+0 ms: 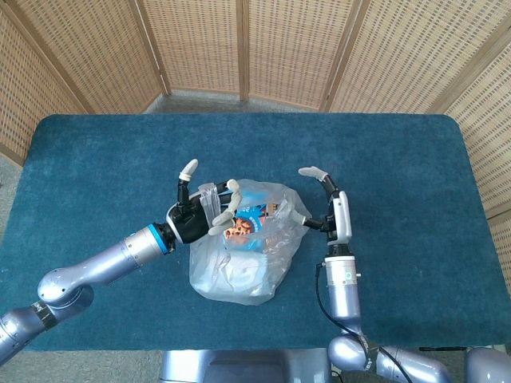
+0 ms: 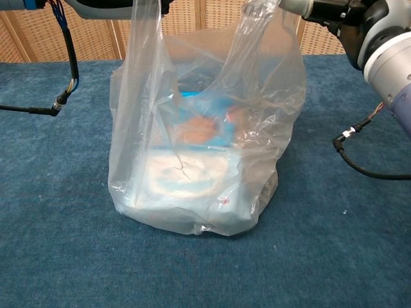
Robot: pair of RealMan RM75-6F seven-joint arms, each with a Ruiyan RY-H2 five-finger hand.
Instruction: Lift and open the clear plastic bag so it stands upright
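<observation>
On the blue table [image 1: 96, 159] one clear plastic bag [image 2: 199, 160] stood mid-table, both handles drawn up. The left hand [image 1: 196, 217] had one handle looped over its fingers; the right hand [image 1: 323, 209] held the other, remaining fingers [image 1: 311, 171] spread. Best to pull the handles gently apart, level, without lifting the base. Inside: one blue snack packet [image 2: 205, 119] and one white package [image 2: 186, 179].
</observation>
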